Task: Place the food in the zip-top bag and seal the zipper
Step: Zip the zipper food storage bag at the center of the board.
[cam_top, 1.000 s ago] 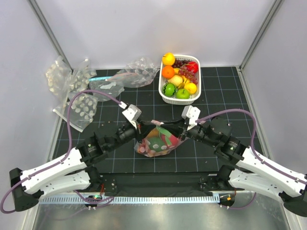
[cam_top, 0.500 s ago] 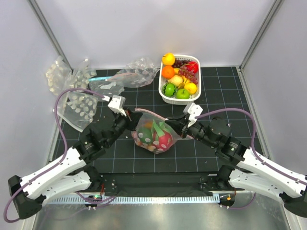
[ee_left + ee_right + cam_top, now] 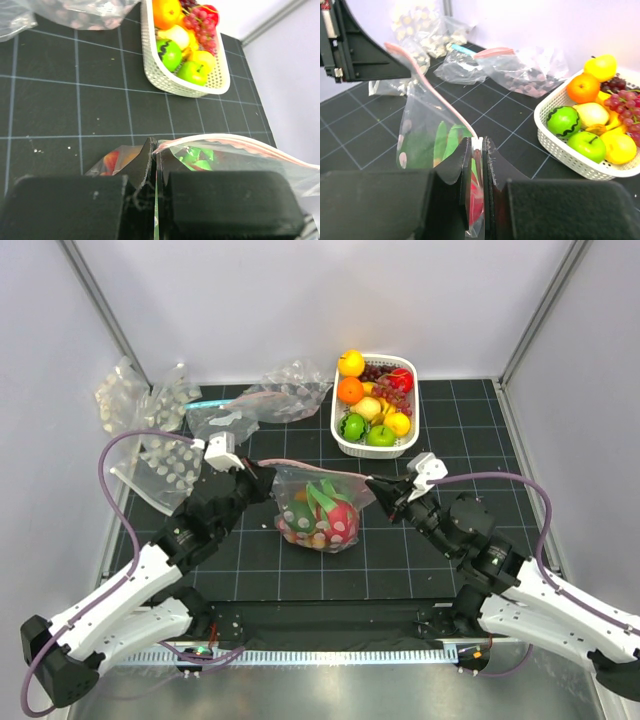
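Observation:
The dotted zip-top bag point(image 3: 320, 510) hangs between my two grippers above the black mat. Inside it lies the food point(image 3: 325, 520): a pink dragon fruit with green leaves and green, orange and reddish fruits. The pinkish zipper point(image 3: 310, 466) is stretched taut along the bag's top edge. My left gripper point(image 3: 262, 477) is shut on the zipper's left end, seen close in the left wrist view point(image 3: 156, 150). My right gripper point(image 3: 380, 490) is shut on the zipper's right end, where a small white slider shows between the jaws point(image 3: 478, 145).
A white basket point(image 3: 345, 445) of orange, yellow and green fruits and dark grapes stands at the back centre-right. Several other clear bags point(image 3: 160, 455) lie at the back left, one plain with a light blue strip point(image 3: 205, 403). The cell walls close in on both sides.
Both grippers moved apart and back from the near centre. The bag's mouth edge was pulled out from crumpled to taut. The bag moved away from the arm bases.

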Robot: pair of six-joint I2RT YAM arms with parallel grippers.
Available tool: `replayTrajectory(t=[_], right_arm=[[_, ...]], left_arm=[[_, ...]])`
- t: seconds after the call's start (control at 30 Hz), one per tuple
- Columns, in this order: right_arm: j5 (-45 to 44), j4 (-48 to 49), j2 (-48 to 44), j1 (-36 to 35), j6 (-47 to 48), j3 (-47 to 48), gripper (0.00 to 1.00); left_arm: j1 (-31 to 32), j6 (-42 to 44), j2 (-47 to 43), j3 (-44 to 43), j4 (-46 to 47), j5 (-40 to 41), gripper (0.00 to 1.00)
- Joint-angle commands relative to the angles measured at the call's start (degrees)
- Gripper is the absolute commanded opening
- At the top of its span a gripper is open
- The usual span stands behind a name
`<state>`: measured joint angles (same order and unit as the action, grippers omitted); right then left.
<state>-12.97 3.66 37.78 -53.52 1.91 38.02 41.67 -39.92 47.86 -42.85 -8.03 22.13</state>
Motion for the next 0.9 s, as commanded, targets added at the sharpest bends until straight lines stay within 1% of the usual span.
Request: replayTrajectory(t=[0.0,0.3,0.47,0.5,0.53,0.7,0.77,0.87], right_arm=[[-9.43,6.36,-3.24,0.25,-0.59,0.04,0.01],[-15.24,6.71,-4.91,0.17,-1.12,-1.11,0.01],[-16.47,7.41,-7.01,0.25,-1.03,-2.25,0.02],[-16.04,7.67,-7.10,0.17,-1.03,-2.34,0.04],[-15.86,7.94,-7.19,0.17,-0.95,-2.51,0.09],[-14.62,8.03,-5.88,0.25,-0.86,-2.16,0.10],[-14.27,8.03,-5.35,0.25,-0.86,-1.99,0.08],[-14.45,8.47,-4.30,0.26,-0.68,-1.98,0.08]], left_arm=[[-2.73,-2.35,-0.48,-1.27,-4.01,9.16,0.00],[-3.26,-3.41,-1.36,-0.39,-4.01,10.74,0.00],[-3.26,-2.97,-1.97,-0.48,-3.92,11.01,0.00],[-3.26,-2.79,-2.50,-0.22,-3.49,10.22,0.01],[-3.26,-2.10,-2.50,0.05,-2.87,9.43,0.00],[-3.17,-1.56,-1.02,2.42,4.68,3.54,0.00],[-3.26,-1.30,1.35,1.64,5.39,2.04,0.01],[-3.17,-1.12,3.64,0.84,5.48,1.86,0.00]])
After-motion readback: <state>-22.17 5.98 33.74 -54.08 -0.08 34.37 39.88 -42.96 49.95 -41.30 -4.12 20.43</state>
